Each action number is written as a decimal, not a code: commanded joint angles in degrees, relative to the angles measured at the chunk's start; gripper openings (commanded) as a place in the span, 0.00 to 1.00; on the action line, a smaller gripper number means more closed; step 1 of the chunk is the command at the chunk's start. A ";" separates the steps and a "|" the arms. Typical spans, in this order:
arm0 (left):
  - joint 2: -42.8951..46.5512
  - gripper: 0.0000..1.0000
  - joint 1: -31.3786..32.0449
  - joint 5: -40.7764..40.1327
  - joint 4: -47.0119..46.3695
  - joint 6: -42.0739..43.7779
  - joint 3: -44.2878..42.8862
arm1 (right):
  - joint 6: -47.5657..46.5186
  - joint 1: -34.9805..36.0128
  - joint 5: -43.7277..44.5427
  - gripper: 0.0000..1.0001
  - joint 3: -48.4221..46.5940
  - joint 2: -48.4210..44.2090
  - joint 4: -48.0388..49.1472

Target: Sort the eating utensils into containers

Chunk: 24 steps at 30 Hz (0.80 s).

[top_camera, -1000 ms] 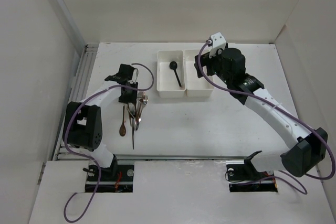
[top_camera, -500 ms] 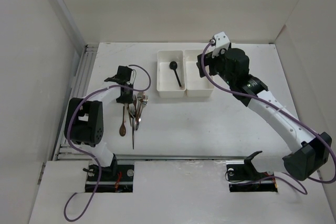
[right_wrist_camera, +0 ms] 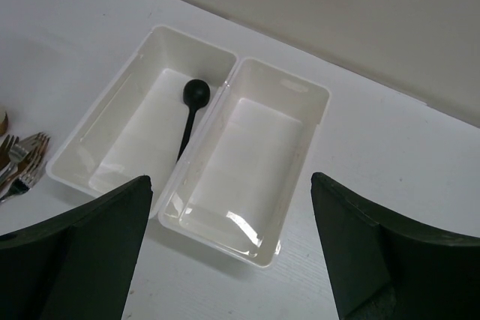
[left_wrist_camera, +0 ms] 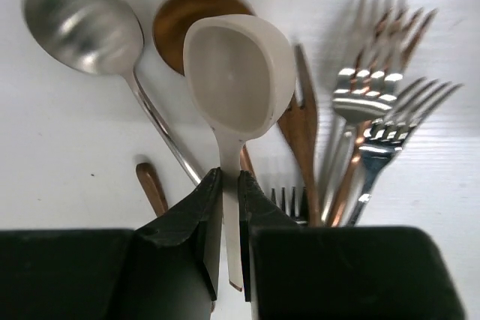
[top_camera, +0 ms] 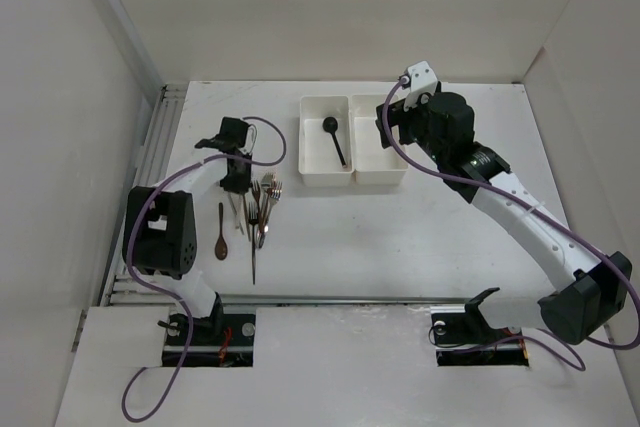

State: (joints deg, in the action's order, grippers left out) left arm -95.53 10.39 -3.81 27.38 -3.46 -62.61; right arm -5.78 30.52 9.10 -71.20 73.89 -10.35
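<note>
We are reading no words, numbers, labels or brand marks on anything in these views.

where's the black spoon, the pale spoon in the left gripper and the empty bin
black spoon (right_wrist_camera: 196, 91), right wrist view, on its round bowl
pale spoon (left_wrist_camera: 236, 73), left wrist view, middle of its bowl
empty bin (right_wrist_camera: 247, 155), right wrist view, on its bare floor

I record bright, even light with soft shadows; ahead of the left gripper (left_wrist_camera: 229, 179) the silver spoon (left_wrist_camera: 82, 16) is blurred and the forks (left_wrist_camera: 375, 103) throw glare.
</note>
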 commanded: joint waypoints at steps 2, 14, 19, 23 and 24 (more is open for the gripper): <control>5.00 0.00 -0.11 4.42 4.44 -3.03 -13.12 | -0.37 0.59 0.83 0.91 -2.10 -0.85 0.68; -22.14 0.00 14.30 14.62 -2.05 -6.64 -56.01 | -0.37 0.59 2.50 0.91 -1.49 -2.16 0.07; -28.14 0.15 14.92 15.15 -0.58 -9.71 -59.31 | -0.37 0.59 5.30 0.91 -0.35 -5.59 -1.86; -25.25 0.44 14.92 10.24 -0.57 -12.09 -53.95 | -0.37 0.59 5.93 0.92 0.79 -6.83 -1.87; -22.36 0.53 14.40 10.23 -1.18 -12.09 -51.32 | -0.37 0.59 5.93 0.92 0.80 -6.83 -1.87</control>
State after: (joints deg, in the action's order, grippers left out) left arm -127.28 25.98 8.95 27.14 -12.73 -115.92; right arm -5.80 30.52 13.28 -71.05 68.82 -12.86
